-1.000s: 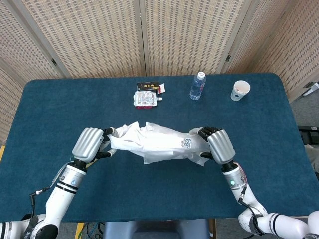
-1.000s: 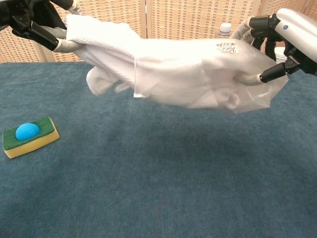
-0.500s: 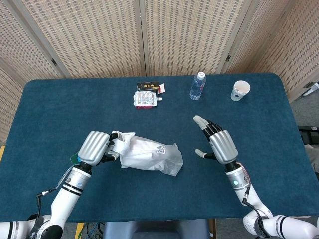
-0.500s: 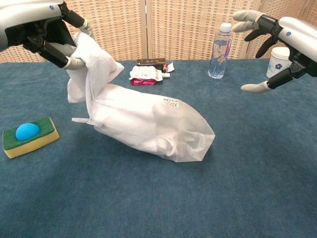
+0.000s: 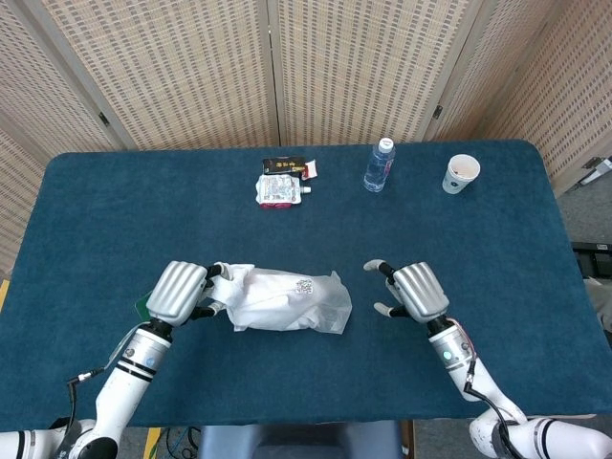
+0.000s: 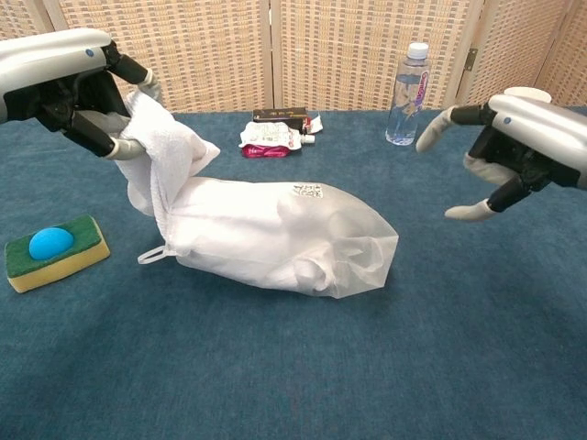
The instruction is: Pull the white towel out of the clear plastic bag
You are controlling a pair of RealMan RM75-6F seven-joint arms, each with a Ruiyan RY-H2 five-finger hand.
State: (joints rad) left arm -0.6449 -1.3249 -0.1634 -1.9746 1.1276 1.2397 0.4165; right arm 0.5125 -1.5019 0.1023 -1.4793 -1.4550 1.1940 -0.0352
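Observation:
The clear plastic bag (image 5: 301, 302) (image 6: 303, 238) lies on the table, most of the white towel (image 6: 160, 156) still inside it. A bunched end of the towel (image 5: 228, 283) sticks out of the bag's left mouth. My left hand (image 5: 178, 291) (image 6: 64, 87) grips that end, raised a little above the table. My right hand (image 5: 413, 291) (image 6: 514, 142) hovers to the right of the bag, apart from it, fingers spread and holding nothing.
A sponge with a blue ball on it (image 6: 52, 250) lies at the left. At the back stand a water bottle (image 5: 379, 165) (image 6: 408, 81), a paper cup (image 5: 461, 173), and a small packet (image 5: 282, 184) with a dark box (image 6: 273, 134).
My right hand let go of the bag and lowered. The bag, earlier stretched in the air between both hands, dropped to the table. My left hand lowered, still holding the towel end.

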